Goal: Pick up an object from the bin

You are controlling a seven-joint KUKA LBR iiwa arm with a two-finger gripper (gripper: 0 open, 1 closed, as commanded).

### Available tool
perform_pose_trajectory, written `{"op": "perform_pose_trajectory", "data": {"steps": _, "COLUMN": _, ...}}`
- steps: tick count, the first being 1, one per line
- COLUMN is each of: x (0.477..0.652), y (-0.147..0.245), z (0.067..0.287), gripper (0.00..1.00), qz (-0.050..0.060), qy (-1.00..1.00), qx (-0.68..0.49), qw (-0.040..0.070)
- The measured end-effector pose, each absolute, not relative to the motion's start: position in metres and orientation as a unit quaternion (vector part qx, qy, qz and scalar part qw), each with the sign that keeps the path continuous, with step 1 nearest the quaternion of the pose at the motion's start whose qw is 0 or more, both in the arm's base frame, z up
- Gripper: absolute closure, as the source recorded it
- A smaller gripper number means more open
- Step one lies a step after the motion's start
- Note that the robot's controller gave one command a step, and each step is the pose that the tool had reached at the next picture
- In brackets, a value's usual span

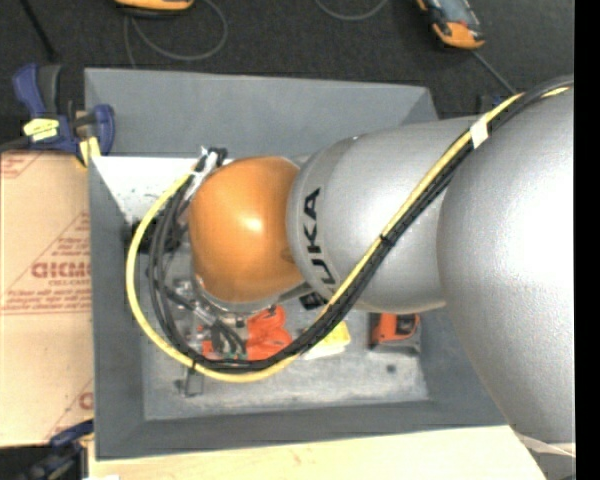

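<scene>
Camera view, from above. The silver KUKA arm point(430, 218) is reaching in from the right and is covering most of the grey metal bin point(115, 368). Its glossy orange wrist cover point(238, 230) is sitting over the bin's left half, with a yellow cable point(138, 288) looping round it. The pincer point(213, 336) is showing below the cover as a dark cluster of parts, low over the bin floor towards the front left. Open or closed: cannot tell, since wrist and cabling are masking it.

Nearest thing: an orange-red plastic piece of irregular shape point(267, 332), lying just beside the pincer on its right, partly under the cable. I cannot tell whether the two are touching. Further right are lying a pale yellow flat piece point(334, 344) and a small orange-and-black block point(392, 328), the block well apart from the pincer.

Judgement: the grasp step is in hand, and nothing is visibly being held. To do it well, the pincer should be centring over the orange-red piece before closing. It should be keeping the cable loop off the piece and lifting straight up, clear of the bin's left wall.
</scene>
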State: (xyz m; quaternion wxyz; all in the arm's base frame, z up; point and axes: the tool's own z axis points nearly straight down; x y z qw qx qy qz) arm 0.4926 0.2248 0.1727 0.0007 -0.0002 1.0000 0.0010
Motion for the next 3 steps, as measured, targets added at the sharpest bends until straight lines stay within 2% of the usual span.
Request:
{"op": "perform_pose_trajectory", "data": {"steps": 1, "x": 0.547, "y": 0.205, "z": 0.122, "gripper": 0.00, "qz": 0.003, "qy": 1.000, "qx": 0.023, "qw": 0.005}}
{"op": "perform_pose_trajectory", "data": {"steps": 2, "x": 0.528, "y": 0.150, "z": 0.109, "gripper": 0.00, "qz": 0.000, "qy": 1.000, "qx": -0.009, "qw": 0.001}}
{"op": "perform_pose_trajectory", "data": {"steps": 3, "x": 0.542, "y": 0.132, "z": 0.105, "gripper": 0.00, "qz": -0.001, "qy": 1.000, "qx": 0.007, "qw": 0.000}}
